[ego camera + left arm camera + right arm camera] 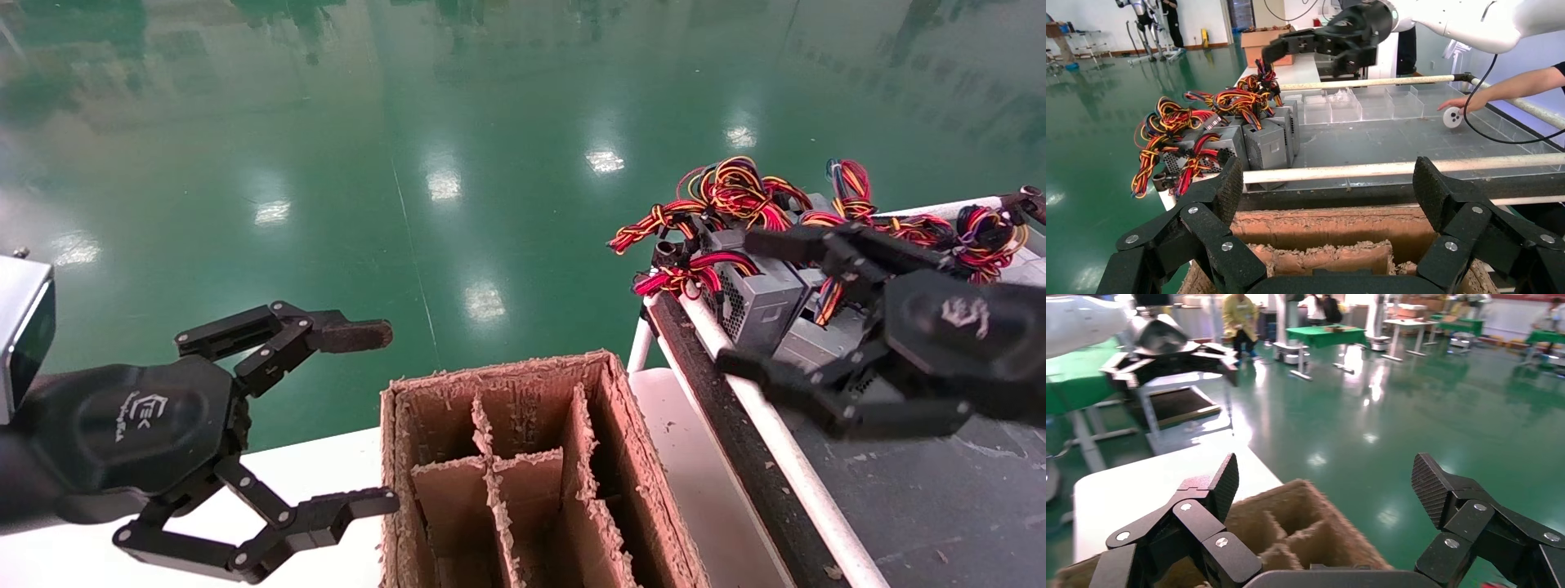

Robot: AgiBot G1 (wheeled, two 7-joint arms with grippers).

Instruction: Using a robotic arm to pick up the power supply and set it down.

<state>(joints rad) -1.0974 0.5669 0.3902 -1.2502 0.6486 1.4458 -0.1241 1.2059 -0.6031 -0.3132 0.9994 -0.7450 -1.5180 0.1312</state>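
Several grey power supply boxes [764, 298] with red, yellow and black wire bunches [735, 192] stand in a row on the dark belt table at the right, also in the left wrist view as power supply boxes [1266, 144]. My right gripper [744, 302] hangs open in the air above them, with nothing between its fingers; the left wrist view shows this right gripper [1333, 43] well clear of the boxes. In its own view the right gripper [1324, 484] frames the carton and floor. My left gripper [368, 416] stays open and empty beside the carton, left gripper [1327, 190].
A brown divided cardboard box [507, 457] stands on the white table [310, 474] between the arms. A white rail [784, 449] edges the belt table. Clear plastic trays [1352, 104] sit at the far end, where a person's hand [1462, 103] rests by a white disc [1452, 116].
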